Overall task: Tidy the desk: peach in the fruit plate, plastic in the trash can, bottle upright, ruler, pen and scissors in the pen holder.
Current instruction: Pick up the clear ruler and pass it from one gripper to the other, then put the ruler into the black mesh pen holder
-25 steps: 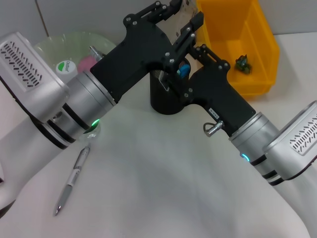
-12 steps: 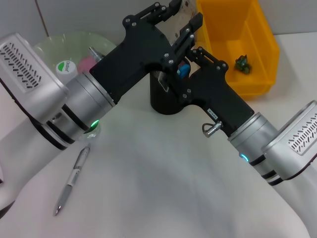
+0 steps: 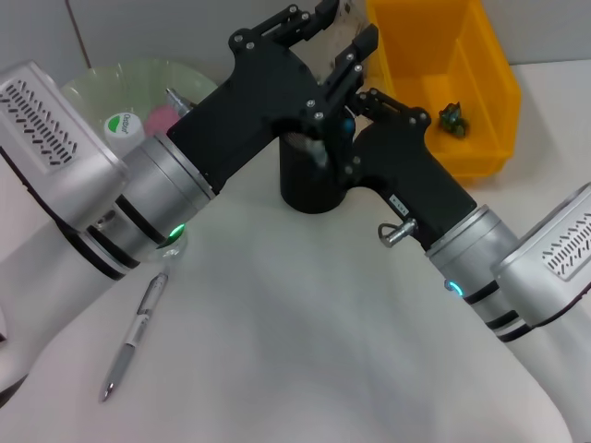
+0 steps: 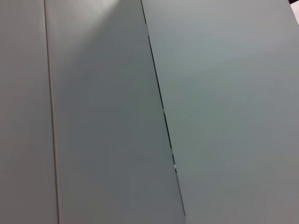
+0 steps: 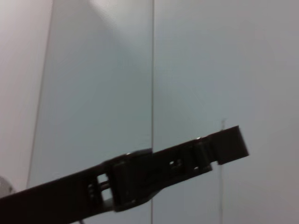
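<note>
Head view, near to far. A pen (image 3: 135,334) lies flat on the white desk (image 3: 305,351), nearest the robot and well apart from the holder (image 3: 309,189); judged not yet stowed. Behind it the two arms cross above the holder, a black cup near the desk's middle. The right gripper (image 3: 319,148) sits at the holder's mouth, its tips partly hidden behind the left arm's black link, but its fingers are apart; a small blue item shows there. The left gripper (image 3: 337,32) is raised beyond the holder with a pale, dark-specked flat item held between its fingers, apparently lifted clear to leave the right arm room. To the robot's left a pale green plate (image 3: 92,88) holds a pink fruit (image 3: 164,115), probably the peach, beside the white cap of the bottle, which is partly hidden behind the left arm. Farthest right, a yellow bin (image 3: 480,83) holds a small dark scrap (image 3: 452,117), likely the plastic. Ruler and scissors cannot be seen
</note>
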You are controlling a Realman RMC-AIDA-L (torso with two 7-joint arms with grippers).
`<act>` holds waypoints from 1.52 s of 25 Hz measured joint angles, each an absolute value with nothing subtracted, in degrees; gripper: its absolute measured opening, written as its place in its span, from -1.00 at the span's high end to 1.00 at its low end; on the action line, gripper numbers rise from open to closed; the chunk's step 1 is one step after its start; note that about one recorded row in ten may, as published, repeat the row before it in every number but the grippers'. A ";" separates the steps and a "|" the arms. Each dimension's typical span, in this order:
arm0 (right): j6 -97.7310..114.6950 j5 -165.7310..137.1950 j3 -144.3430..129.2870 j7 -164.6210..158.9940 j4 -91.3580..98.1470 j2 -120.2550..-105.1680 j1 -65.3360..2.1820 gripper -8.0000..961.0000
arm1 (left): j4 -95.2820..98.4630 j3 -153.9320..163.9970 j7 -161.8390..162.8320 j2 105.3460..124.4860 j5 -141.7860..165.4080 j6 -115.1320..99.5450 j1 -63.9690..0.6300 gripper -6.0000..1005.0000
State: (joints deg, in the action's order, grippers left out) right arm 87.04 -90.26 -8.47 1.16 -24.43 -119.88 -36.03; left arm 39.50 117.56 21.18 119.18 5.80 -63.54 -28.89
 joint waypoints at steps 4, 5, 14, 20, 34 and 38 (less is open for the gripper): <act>86.99 -90.27 -7.58 1.40 -24.77 -119.88 -35.98 0.47 | 39.46 118.00 21.17 119.18 5.79 -63.64 -29.10 0.23; 86.99 -90.27 -7.58 1.40 -24.77 -119.88 -35.98 0.56 | 39.46 118.00 21.17 119.18 5.79 -63.64 -29.10 0.23; 86.55 -90.40 -6.96 1.54 -24.96 -119.88 -36.01 0.94 | 39.44 119.02 18.35 119.20 5.74 -66.31 -28.68 0.14; 86.54 -90.43 -6.80 1.61 -24.78 -119.88 -35.77 0.97 | 39.46 119.03 18.35 119.18 5.71 -66.45 -28.65 -0.14; 82.44 -90.25 -1.96 -15.15 -14.37 -119.52 -37.24 0.92 | 39.13 114.88 20.26 118.10 6.43 -68.19 -20.98 -0.35; 79.39 -90.36 -2.20 -18.78 -11.27 -119.53 -39.63 0.90 | 35.71 112.66 20.80 118.01 6.97 -72.26 -17.73 -0.35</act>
State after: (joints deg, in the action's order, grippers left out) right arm 79.39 -90.36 -2.20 -18.78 -11.27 -119.53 -39.63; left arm 35.71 112.66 20.80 118.01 6.97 -72.26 -17.73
